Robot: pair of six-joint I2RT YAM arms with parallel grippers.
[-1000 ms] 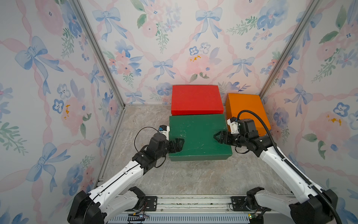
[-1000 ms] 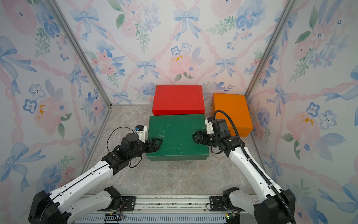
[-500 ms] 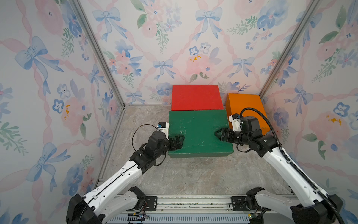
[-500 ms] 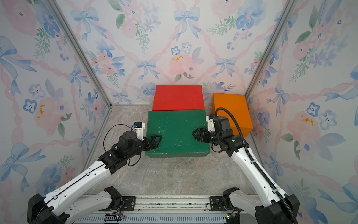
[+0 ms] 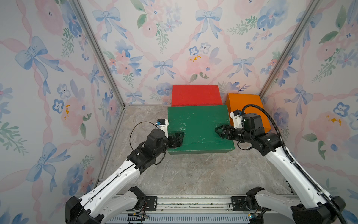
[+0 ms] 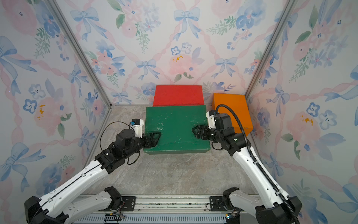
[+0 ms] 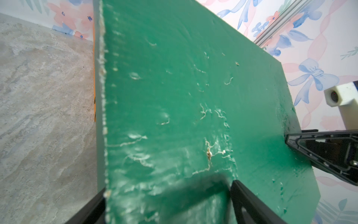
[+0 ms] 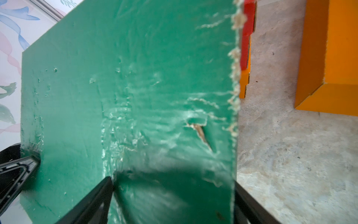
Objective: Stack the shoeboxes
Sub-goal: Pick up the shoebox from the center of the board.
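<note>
A dark green shoebox (image 5: 199,126) (image 6: 175,124) hangs level above the table, held at its two short ends. My left gripper (image 5: 177,139) (image 7: 167,201) is shut on its left end, one finger on the lid and one beneath. On the opposite end my right gripper (image 5: 221,132) (image 8: 172,194) is shut the same way. Behind it a red shoebox (image 5: 195,95) (image 8: 249,15) rests on an orange shoebox (image 8: 244,81). The green box's far edge overlaps the red lid's front in both top views. A second orange shoebox (image 5: 245,104) (image 8: 341,48) stands at the back right.
Floral walls close in the marble table (image 5: 193,170) on three sides, with aluminium posts (image 5: 100,56) in the back corners. A metal rail (image 5: 193,201) with both arm bases runs along the front. The right arm's black cable (image 5: 271,124) arcs over the orange box.
Both arms have carried the green box straight up. Its far edge now covers the front strip of the red lid.
</note>
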